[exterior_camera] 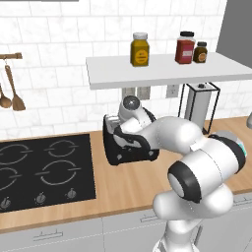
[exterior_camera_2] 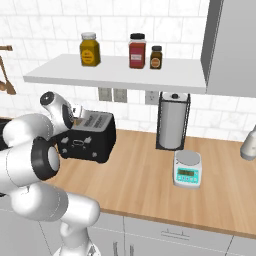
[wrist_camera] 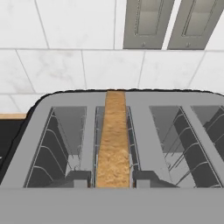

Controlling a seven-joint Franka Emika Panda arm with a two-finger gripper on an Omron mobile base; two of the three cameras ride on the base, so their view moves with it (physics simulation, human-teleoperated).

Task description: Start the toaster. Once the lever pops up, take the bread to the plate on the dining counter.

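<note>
The bread (wrist_camera: pixel 113 140), upright in a toaster (wrist_camera: pixel 61 131) slot, is flanked by the gripper (wrist_camera: pixel 113 178) fingertips; contact cannot be told.

A black toaster (exterior_camera_2: pixel 89 136) is seen on the wooden table (exterior_camera_2: pixel 150 175), partly hidden by the white arm (exterior_camera_2: pixel 30 150). A paper towel holder (exterior_camera_2: pixel 173 121) and a small kitchen scale (exterior_camera_2: pixel 187 169) stand to its right. Three jars (exterior_camera_2: pixel 136 50) are lined on the white shelf (exterior_camera_2: pixel 115 73) above.

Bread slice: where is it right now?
The bread stands on edge in the toaster, second slot from the left in the hand view, between the gripper fingertips, below the tiled wall.
</note>
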